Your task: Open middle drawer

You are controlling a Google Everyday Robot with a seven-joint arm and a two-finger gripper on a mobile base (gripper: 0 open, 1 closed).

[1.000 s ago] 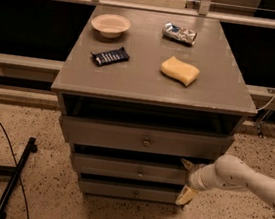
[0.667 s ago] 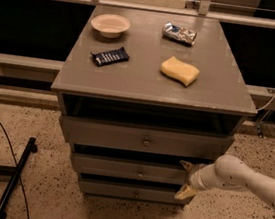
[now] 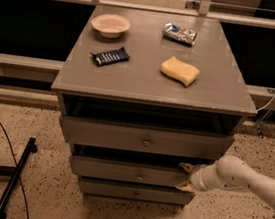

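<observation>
The middle drawer [image 3: 119,170] is the second of three grey fronts under the tabletop, with a small round knob [image 3: 140,175] at its centre. It stands slightly out from the cabinet, with a dark gap above its front. My gripper [image 3: 186,176] is at the drawer front's right end, on the end of a white arm [image 3: 242,179] that reaches in from the right. One pale fingertip [image 3: 186,166] shows above the front's top edge and one below its bottom edge, so the jaws straddle the front's right end.
The top drawer [image 3: 143,138] juts out above; the bottom drawer [image 3: 134,192] sits below. On the tabletop [image 3: 142,77] lie a bowl [image 3: 111,25], a dark snack bar [image 3: 109,56], a yellow sponge [image 3: 180,70] and a foil packet [image 3: 179,33]. A black stand [image 3: 12,181] lies on the floor at left.
The gripper and arm have shifted very slightly right along the middle drawer's right end. The middle drawer has come out slightly.
</observation>
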